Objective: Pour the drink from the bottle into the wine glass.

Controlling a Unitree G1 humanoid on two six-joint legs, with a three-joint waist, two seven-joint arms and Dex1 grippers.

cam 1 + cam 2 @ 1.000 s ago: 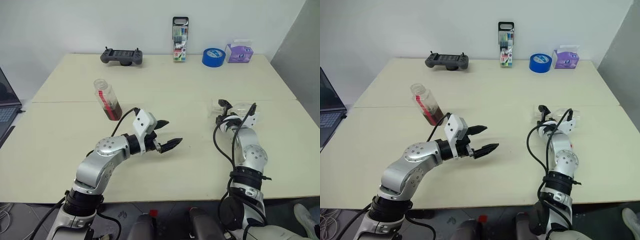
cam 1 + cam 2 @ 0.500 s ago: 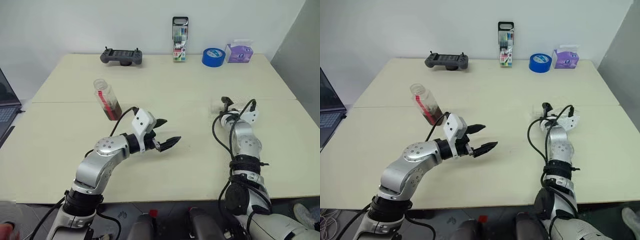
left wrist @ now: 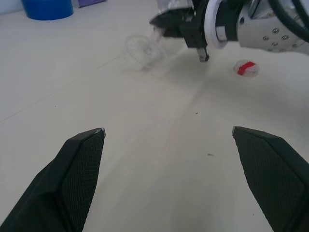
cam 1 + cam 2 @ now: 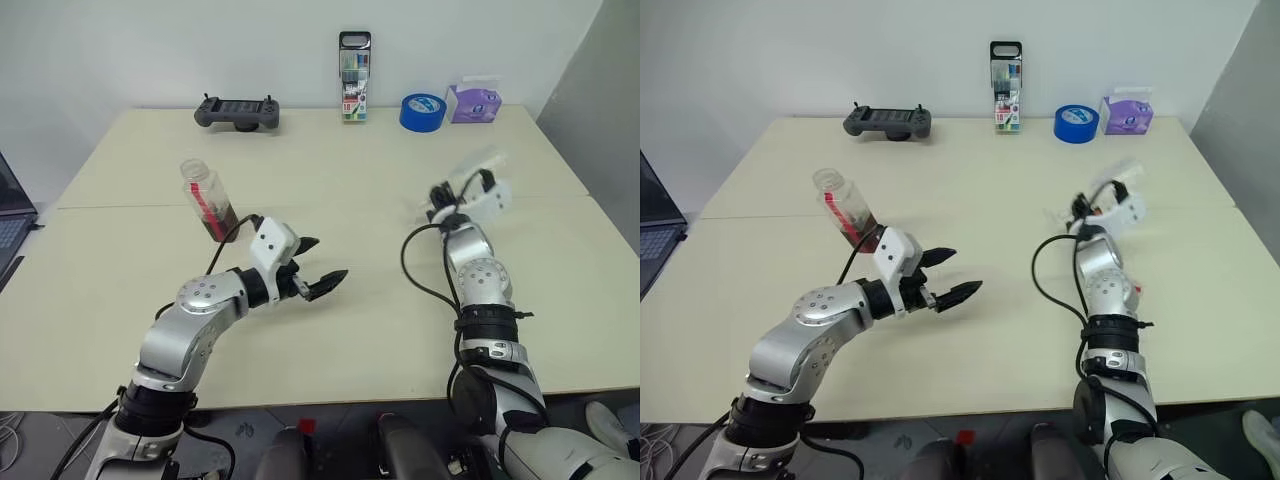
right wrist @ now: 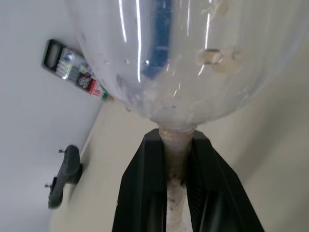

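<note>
Clear wine glass (image 5: 169, 58) clamped by its stem in right gripper (image 5: 176, 159); left gripper (image 3: 169, 140) spread, empty

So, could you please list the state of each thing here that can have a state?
bottle: uncapped, standing upright on the table, drink low inside.
red cap: off, lying on the table.
wine glass: empty, lifted off the table, tilted, stem clamped.
right gripper: shut on the wine glass stem.
left gripper: open, holding nothing.
</note>
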